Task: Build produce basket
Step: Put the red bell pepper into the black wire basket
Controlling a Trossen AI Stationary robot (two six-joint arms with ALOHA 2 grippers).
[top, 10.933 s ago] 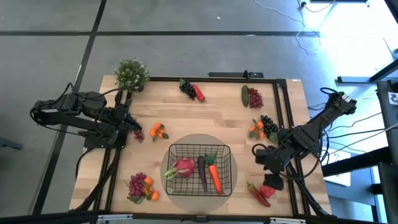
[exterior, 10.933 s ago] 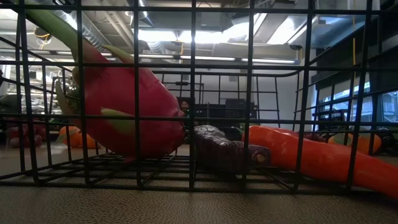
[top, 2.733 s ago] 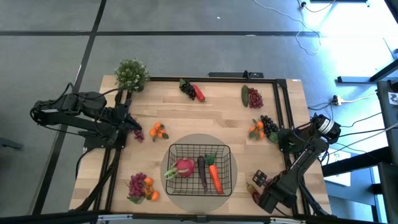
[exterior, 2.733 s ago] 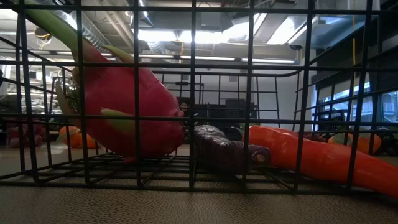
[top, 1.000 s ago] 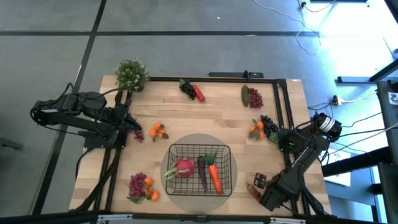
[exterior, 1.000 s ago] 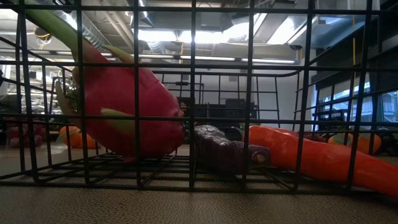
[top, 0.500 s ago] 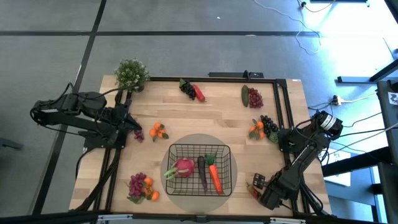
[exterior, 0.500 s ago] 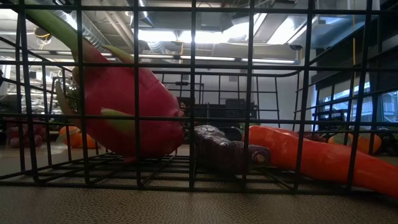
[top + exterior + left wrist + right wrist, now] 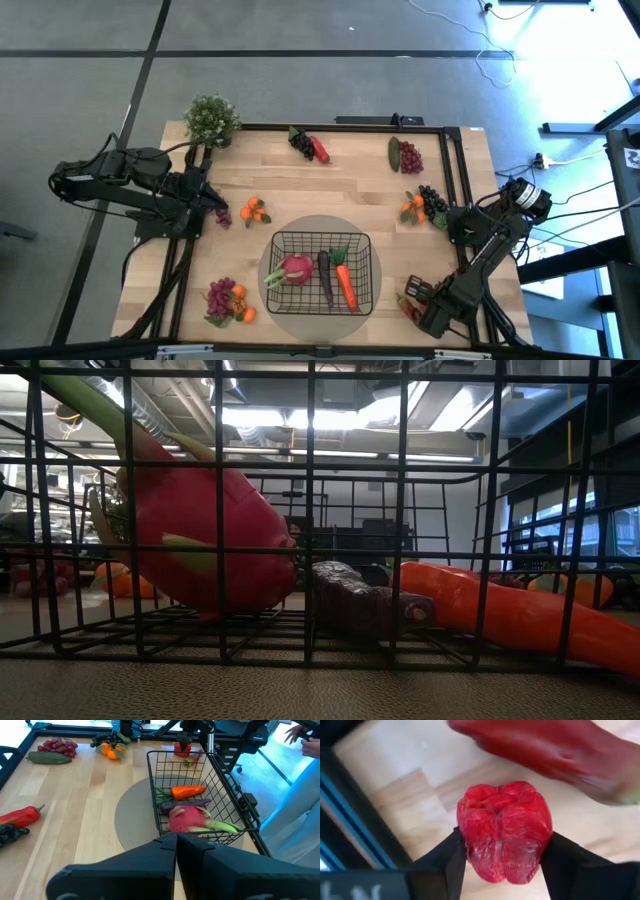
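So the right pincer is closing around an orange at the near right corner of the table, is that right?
Not quite. The right wrist view shows the right pincer closing around a red bell pepper, not an orange, with a finger on each side of it. The high view does place it at the near right corner of the table.

This place looks like a robotics lab in an industrial hall. The wooden table stands on a grey concrete floor with loose cables. The low view shows exposed ceiling ducts, long strip lights and large windows behind.
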